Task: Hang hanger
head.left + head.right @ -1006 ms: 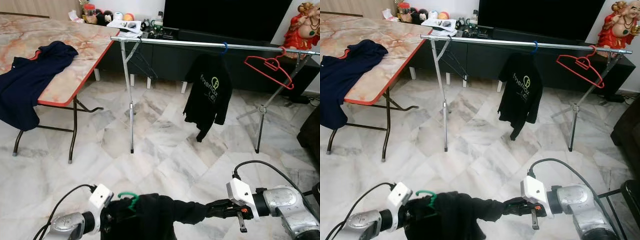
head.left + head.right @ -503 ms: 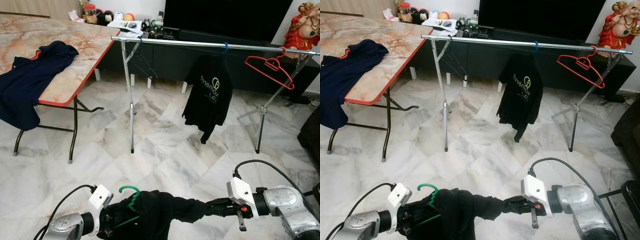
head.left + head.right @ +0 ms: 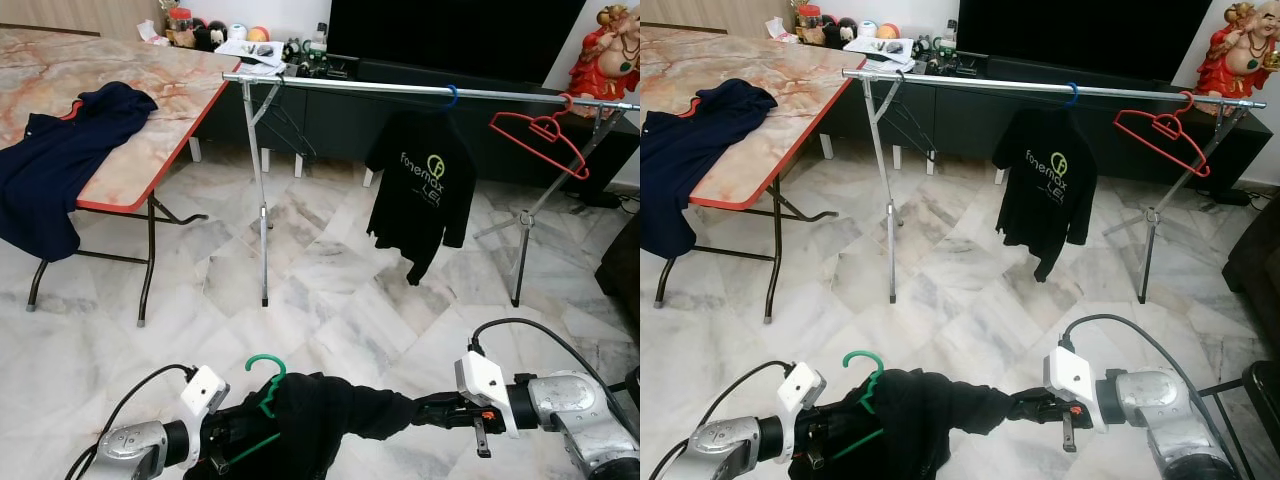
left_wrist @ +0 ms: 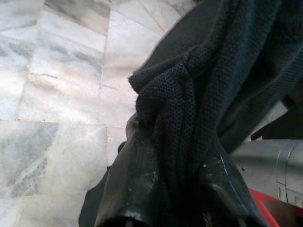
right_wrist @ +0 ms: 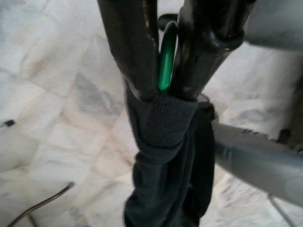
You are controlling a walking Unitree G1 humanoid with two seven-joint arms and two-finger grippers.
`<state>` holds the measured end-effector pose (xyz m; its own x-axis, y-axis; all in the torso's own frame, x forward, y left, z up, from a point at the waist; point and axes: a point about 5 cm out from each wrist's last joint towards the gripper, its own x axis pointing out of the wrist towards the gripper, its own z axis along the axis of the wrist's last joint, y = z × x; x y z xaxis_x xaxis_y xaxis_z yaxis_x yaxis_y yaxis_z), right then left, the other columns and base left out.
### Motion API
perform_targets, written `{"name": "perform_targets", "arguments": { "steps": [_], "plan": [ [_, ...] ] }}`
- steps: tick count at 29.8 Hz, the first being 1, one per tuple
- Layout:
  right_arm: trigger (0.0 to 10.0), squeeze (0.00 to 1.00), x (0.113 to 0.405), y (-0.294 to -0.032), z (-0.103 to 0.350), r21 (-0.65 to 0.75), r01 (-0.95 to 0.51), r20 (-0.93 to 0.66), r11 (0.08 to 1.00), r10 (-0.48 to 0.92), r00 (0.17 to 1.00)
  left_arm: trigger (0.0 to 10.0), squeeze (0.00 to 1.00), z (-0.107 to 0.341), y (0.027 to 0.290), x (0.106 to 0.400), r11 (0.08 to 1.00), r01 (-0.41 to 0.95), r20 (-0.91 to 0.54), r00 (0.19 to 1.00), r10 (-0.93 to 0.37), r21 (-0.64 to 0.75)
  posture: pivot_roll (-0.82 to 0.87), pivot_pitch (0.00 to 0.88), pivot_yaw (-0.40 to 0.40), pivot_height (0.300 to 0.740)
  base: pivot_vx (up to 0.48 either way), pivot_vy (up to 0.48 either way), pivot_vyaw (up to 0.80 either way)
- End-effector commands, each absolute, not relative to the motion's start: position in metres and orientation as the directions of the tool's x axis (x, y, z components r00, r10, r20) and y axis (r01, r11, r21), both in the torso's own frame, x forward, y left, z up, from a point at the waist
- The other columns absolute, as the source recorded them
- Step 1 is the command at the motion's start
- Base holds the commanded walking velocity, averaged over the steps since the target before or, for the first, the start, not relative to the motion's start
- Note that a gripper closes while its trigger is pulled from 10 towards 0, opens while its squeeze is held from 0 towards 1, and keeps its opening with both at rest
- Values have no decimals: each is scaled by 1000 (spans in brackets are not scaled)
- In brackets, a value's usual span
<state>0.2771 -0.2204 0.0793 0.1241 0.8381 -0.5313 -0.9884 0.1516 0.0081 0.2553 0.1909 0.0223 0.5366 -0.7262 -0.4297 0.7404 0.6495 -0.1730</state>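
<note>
While the black garment (image 3: 320, 425) bunches up low in front of the robot, most of the green hanger (image 3: 262, 378) is buried inside it; just the hook pokes up and a thin green arm shows below. The left claw (image 3: 222, 450) is swallowed by cloth too. From the left wrist camera its fingers (image 4: 142, 189) sit on either side of a thick fold of knit fabric, so they're closed on the garment, though the tips are hidden.

Across the garment, the right claw (image 3: 432, 410) has the sleeve end. From the right wrist camera the two black fingers (image 5: 130, 47) are nearly together, pinching a sliver of green hanger with the cuff pulled over their tips. So the hanger, wearing its shirt, is held between both claws, low and well short of the rail (image 3: 430, 92).

Beyond the garment on the left stands the marble-look surface (image 3: 150, 110) with a navy shirt (image 3: 60, 165) draped over its near edge. The rail's left upright (image 3: 258, 190) stands just beside that surface. Along the rail, a black printed shirt (image 3: 420, 195) hangs from a blue hook, then a bare red hanger (image 3: 540, 135) near the right end. Marble floor (image 3: 330, 300) lies open between the garment and the rail. A red figurine (image 3: 605, 50) is cut off at the far right.
</note>
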Motion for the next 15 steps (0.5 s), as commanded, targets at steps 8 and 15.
{"name": "perform_targets", "arguments": {
  "steps": [8,15],
  "plan": [
    [10000,1000,264,-252,71,47,-996,-739,73,674,14,0,0,30,191,259,636,758,-421,535,-732,-143,26,55,-105,740,0,0,0],
    [10000,1000,260,-273,60,-42,-998,-877,50,476,61,0,0,32,189,259,631,762,-412,534,-738,-143,24,58,-110,740,0,0,0]
  ]
}}
